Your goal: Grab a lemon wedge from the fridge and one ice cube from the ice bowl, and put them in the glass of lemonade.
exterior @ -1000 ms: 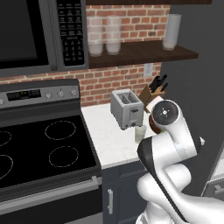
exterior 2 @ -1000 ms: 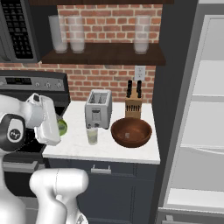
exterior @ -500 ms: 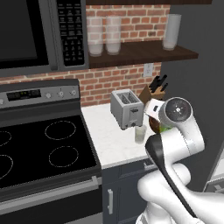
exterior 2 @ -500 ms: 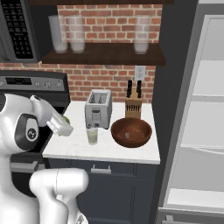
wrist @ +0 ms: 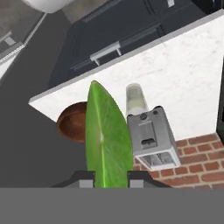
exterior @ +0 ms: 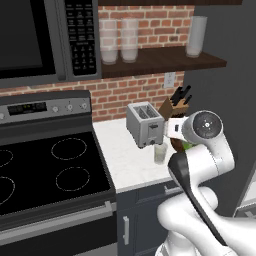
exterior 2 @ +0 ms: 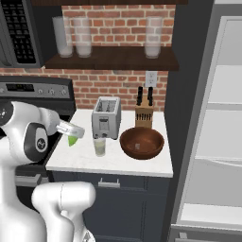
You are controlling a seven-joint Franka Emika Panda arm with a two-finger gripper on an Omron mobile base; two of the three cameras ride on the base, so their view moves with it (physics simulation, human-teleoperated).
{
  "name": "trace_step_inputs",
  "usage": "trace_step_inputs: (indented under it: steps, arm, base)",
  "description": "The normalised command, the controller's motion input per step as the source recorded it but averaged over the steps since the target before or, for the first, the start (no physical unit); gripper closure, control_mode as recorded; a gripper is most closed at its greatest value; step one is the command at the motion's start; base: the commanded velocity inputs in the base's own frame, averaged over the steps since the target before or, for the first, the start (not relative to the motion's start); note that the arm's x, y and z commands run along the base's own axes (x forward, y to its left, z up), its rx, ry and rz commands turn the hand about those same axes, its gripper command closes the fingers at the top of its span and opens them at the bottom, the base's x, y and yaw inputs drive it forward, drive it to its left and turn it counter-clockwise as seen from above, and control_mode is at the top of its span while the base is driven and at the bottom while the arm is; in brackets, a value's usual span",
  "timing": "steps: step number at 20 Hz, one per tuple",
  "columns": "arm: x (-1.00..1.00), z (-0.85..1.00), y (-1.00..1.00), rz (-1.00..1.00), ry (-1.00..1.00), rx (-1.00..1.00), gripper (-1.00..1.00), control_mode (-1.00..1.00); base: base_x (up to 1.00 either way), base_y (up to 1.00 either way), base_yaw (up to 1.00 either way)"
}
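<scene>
My gripper (exterior 2: 71, 136) is shut on the lemon wedge (exterior 2: 73, 140), a small yellow-green piece held above the counter's left end, left of the glass of lemonade (exterior 2: 99, 147). In the hand view the wedge (wrist: 107, 135) stands tall between the two fingertips (wrist: 86, 180), and the glass (wrist: 136, 101) lies just beyond it. The reddish-brown ice bowl (exterior 2: 142, 142) sits right of the glass; what it holds cannot be made out. The fridge (exterior 2: 222, 146) stands open at the far right, showing white shelves. From the left base view the glass (exterior: 159, 153) stands in front of the toaster, with the arm just right of it.
A silver toaster (exterior 2: 107, 117) stands right behind the glass and a knife block (exterior 2: 144, 113) behind the bowl. The black stove (exterior: 50, 175) lies left of the white counter (exterior 2: 118, 163). A shelf (exterior 2: 113, 59) with tall frosted glasses hangs above.
The arm has swung to the right, carrying the lemon wedge closer to the glass. The grip has stayed the same.
</scene>
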Motion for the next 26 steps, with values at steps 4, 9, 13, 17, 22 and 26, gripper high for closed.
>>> trace_step_inputs:
  steps: [4, 9, 13, 17, 22, 26]
  arm:
    - [0.23, -0.16, 0.02, 0.0, -0.04, -0.1, 1.0, -1.0]
    - [0.33, -0.07, 0.0, 0.0, -0.03, -0.02, 1.0, -1.0]
    - [0.37, -0.11, 0.0, -0.02, 0.0, 0.0, 1.0, -1.0]
    - [0.28, -0.16, 0.0, -0.01, 0.0, 0.0, 1.0, -1.0]
    - [0.19, -0.16, 0.0, 0.0, 0.0, 0.0, 1.0, -1.0]
    - [0.13, -0.14, 0.0, 0.0, 0.0, 0.0, 1.0, -1.0]
  base:
    - [0.0, 0.0, 0.0]
    - [0.0, 0.0, 0.0]
    - [0.0, 0.0, 0.0]
    - [0.0, 0.0, 0.0]
    - [0.0, 0.0, 0.0]
    - [0.0, 0.0, 0.0]
